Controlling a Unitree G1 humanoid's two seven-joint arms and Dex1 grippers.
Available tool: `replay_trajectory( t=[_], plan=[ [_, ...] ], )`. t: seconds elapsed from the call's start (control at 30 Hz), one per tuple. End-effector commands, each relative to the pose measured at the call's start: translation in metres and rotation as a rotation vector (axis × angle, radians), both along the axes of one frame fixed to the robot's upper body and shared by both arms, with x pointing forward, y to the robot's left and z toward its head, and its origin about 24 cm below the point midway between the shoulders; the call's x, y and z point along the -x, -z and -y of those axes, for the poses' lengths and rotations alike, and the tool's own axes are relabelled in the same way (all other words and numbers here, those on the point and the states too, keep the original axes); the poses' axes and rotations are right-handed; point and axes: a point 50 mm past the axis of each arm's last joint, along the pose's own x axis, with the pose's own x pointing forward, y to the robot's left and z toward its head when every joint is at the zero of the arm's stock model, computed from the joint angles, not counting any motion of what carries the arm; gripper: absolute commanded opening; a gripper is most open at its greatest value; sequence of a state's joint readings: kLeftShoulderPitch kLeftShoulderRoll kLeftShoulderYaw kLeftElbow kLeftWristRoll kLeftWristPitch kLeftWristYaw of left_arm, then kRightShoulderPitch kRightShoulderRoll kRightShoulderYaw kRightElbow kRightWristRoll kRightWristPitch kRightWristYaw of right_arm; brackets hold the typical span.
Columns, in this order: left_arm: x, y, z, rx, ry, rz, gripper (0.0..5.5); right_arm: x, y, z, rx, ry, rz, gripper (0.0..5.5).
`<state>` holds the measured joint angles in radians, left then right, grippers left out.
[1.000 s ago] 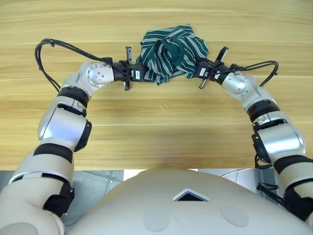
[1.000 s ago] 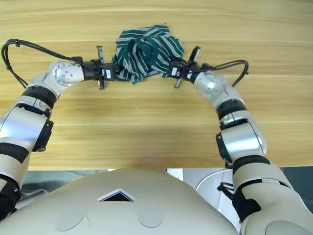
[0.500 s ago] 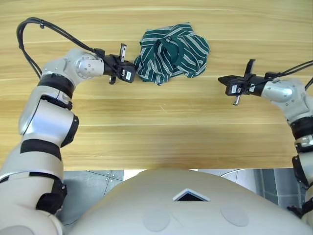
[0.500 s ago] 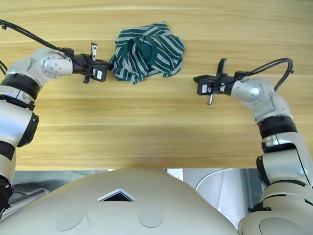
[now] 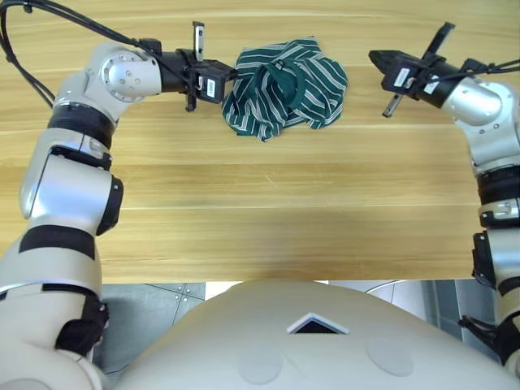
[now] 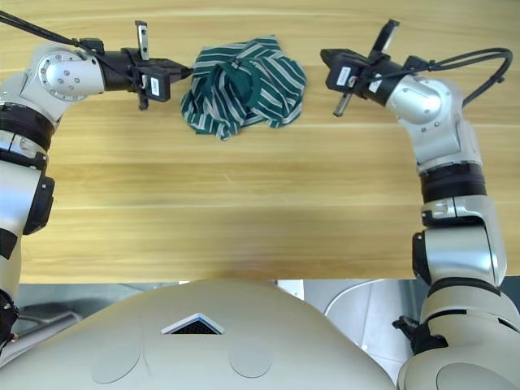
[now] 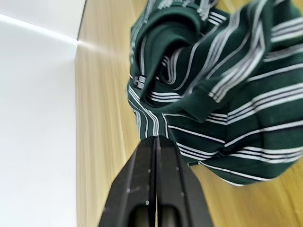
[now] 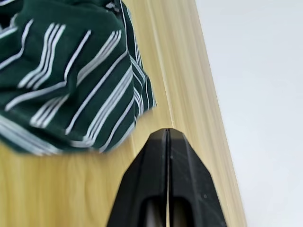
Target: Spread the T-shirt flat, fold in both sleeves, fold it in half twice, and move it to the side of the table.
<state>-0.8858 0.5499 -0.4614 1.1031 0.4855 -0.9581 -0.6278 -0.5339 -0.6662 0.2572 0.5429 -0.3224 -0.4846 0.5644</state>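
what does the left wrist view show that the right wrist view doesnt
Left wrist view: the shut left gripper with its tip above the edge of the shirt, plus the rolled dark collar. Right wrist view: the shut right gripper apart from the shirt, with bare table between them. Both: the crumpled green striped shirt on the wooden table, with the table's edge close by.

Light wood table [image 5: 260, 203] w/ crumpled green-striped T-shirt [image 5: 284, 88], far side, approx. centre.
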Motion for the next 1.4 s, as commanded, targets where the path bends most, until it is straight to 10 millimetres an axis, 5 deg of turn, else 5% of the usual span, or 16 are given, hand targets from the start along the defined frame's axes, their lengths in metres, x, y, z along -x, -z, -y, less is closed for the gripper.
replay_trajectory(
  t=[0.03, 0.23, 0.53, 0.97, 1.27, 1.4],
  plan=[
    [0.004, 0.014, 0.008, -0.076, 0.033, -0.045, 0.0, -0.005, 0.012, -0.025, 0.036, -0.061, -0.033, 0.03],
    [0.008, 0.036, 0.012, -0.167, 0.033, -0.096, 0.0, -0.005, 0.03, -0.057, 0.077, -0.151, -0.074, 0.03],
    [0.016, 0.056, 0.016, -0.278, 0.078, -0.155, 0.0, -0.006, 0.041, -0.066, 0.121, -0.172, -0.101, 0.03],
    [0.027, 0.072, 0.015, -0.403, 0.158, -0.171, 0.0, -0.016, 0.068, -0.034, 0.286, -0.038, -0.223, 0.03],
    [0.017, 0.063, 0.013, -0.436, 0.144, -0.087, 0.0, 0.023, 0.107, -0.02, 0.405, -0.187, -0.425, 0.03],
    [0.014, 0.059, -0.002, -0.474, 0.11, -0.064, 0.0, 0.047, 0.111, 0.009, 0.486, -0.259, -0.545, 0.03]
  ],
)
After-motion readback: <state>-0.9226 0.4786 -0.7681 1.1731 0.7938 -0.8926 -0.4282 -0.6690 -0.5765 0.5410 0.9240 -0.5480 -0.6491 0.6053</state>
